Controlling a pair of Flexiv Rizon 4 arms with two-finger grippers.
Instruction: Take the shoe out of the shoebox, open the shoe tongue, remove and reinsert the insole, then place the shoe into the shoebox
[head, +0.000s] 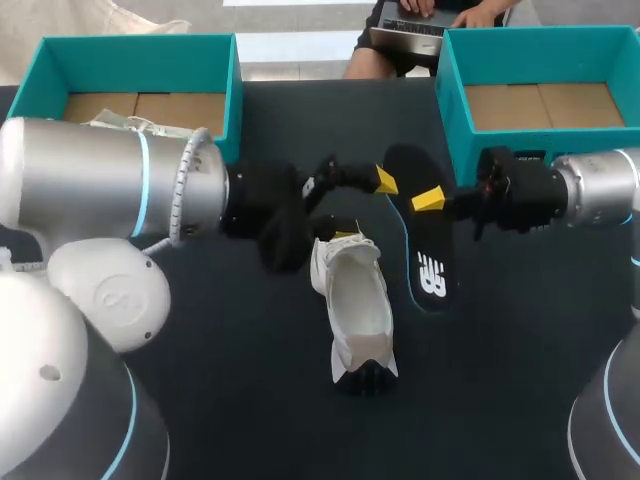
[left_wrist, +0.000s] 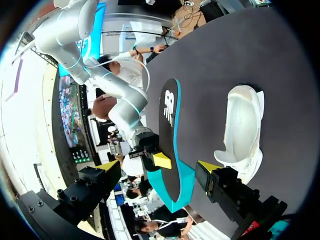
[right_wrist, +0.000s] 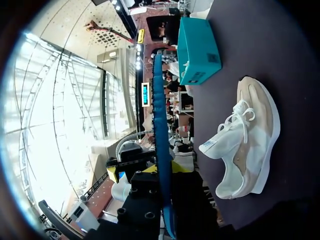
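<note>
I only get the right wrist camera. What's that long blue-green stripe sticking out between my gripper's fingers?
Observer: That's the insole seen edge-on. The head view shows its wide black top, with the right gripper pinching one long side.
Operator: Is my other gripper holding it too?
Observer: No. In the left wrist view the left gripper is open, with one finger at each side of the insole, not clamped on it.
</note>
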